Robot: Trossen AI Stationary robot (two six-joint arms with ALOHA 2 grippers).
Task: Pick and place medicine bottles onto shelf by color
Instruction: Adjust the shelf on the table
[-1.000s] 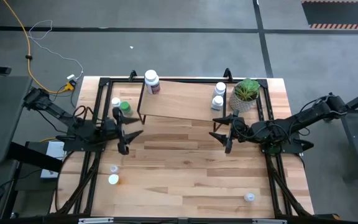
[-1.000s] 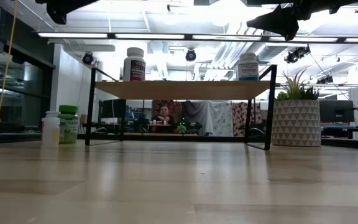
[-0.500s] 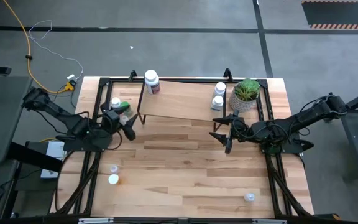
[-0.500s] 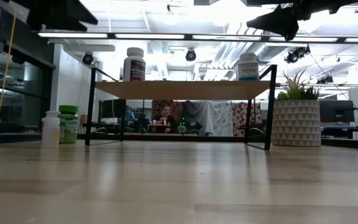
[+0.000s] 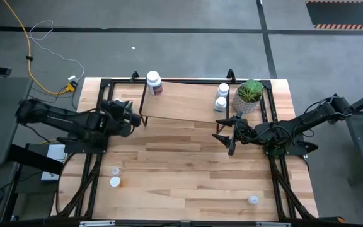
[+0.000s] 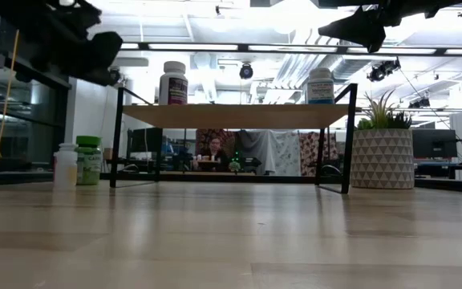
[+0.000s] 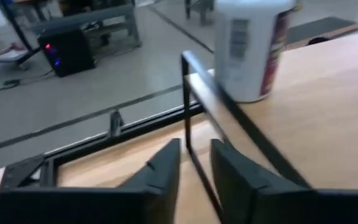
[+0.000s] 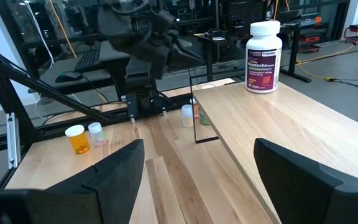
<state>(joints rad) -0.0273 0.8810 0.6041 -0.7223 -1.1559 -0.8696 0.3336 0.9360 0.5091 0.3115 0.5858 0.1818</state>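
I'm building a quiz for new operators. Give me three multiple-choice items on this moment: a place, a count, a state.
1. Where is the red-labelled bottle? A: on the shelf. B: beside the plant. C: in a gripper.
2. How many bottles stand on the shelf? A: one. B: three. C: five.
3. The right gripper is: A: shut on a bottle. B: shut, empty. C: open, empty.
Key: A, it stands at the shelf's left end; B, that one plus two white bottles at the right end; C, its fingers are spread with nothing between.
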